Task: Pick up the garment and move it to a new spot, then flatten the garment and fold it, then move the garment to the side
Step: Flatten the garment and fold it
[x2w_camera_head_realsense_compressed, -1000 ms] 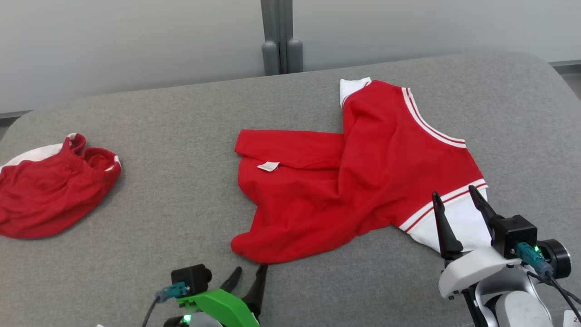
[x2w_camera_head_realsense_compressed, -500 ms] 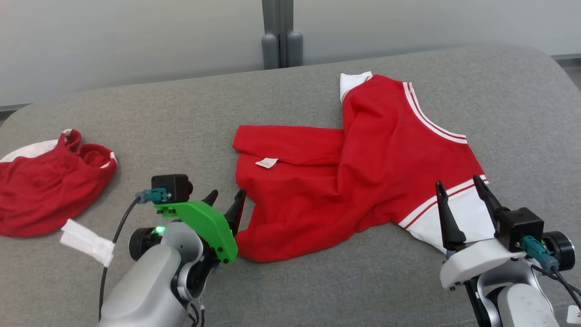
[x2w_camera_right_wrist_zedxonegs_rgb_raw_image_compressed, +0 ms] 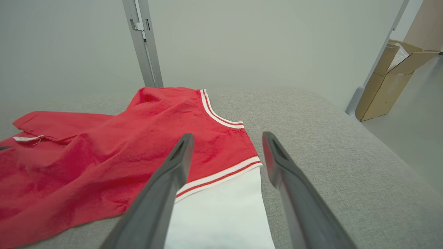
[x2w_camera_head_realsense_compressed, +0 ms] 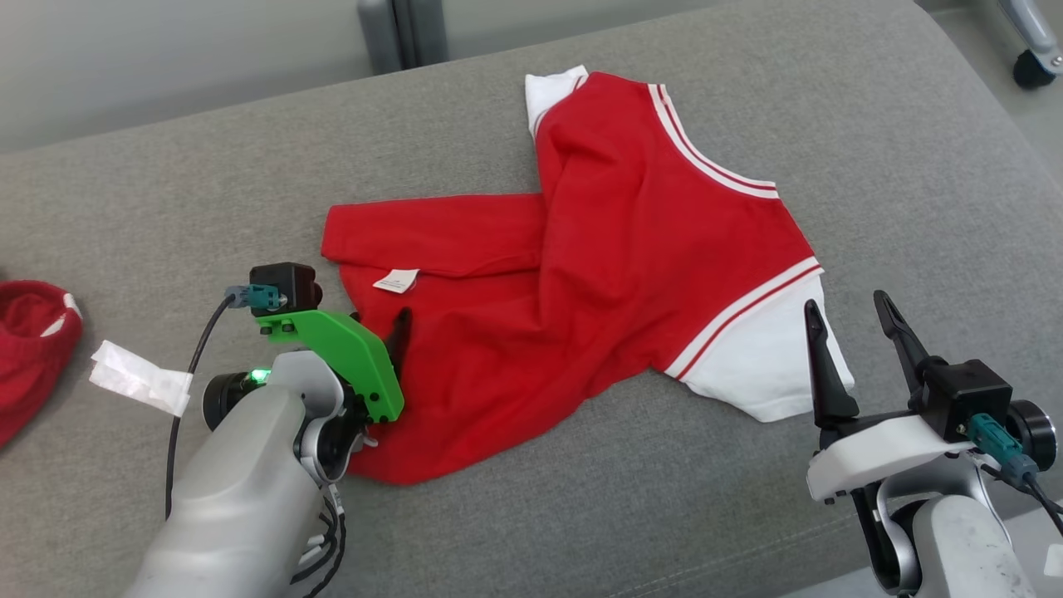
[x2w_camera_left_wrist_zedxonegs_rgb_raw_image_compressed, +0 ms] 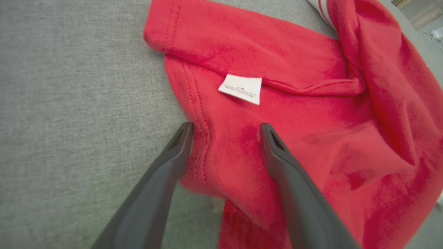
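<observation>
The red garment (x2w_camera_head_realsense_compressed: pixel 614 249) with white sleeves and striped trim lies crumpled across the middle of the grey padded table (x2w_camera_head_realsense_compressed: pixel 897 166). Its white label (x2w_camera_head_realsense_compressed: pixel 396 281) faces up near its left hem. My left gripper (x2w_camera_head_realsense_compressed: pixel 379 325) is open at that hem. In the left wrist view the left gripper (x2w_camera_left_wrist_zedxonegs_rgb_raw_image_compressed: pixel 225 128) has one finger on the table side and one over the red cloth (x2w_camera_left_wrist_zedxonegs_rgb_raw_image_compressed: pixel 311 138), just below the label (x2w_camera_left_wrist_zedxonegs_rgb_raw_image_compressed: pixel 241 89). My right gripper (x2w_camera_head_realsense_compressed: pixel 845 303) is open, hovering beside the white sleeve (x2w_camera_head_realsense_compressed: pixel 764 365). The right wrist view has the right gripper (x2w_camera_right_wrist_zedxonegs_rgb_raw_image_compressed: pixel 227 135) above the sleeve (x2w_camera_right_wrist_zedxonegs_rgb_raw_image_compressed: pixel 221 214).
A second red garment (x2w_camera_head_realsense_compressed: pixel 33 349) lies at the table's left edge. A white strip (x2w_camera_head_realsense_compressed: pixel 133 378) hangs off the left arm's cable. A grey post (x2w_camera_head_realsense_compressed: pixel 399 33) stands behind the table, a caster wheel (x2w_camera_head_realsense_compressed: pixel 1034 66) at the top right. A cardboard box (x2w_camera_right_wrist_zedxonegs_rgb_raw_image_compressed: pixel 391 76) sits on the floor.
The head camera has shifted right and down. My left gripper has moved forward from the table's front edge up to the garment's left hem and now straddles it. The right gripper has barely moved.
</observation>
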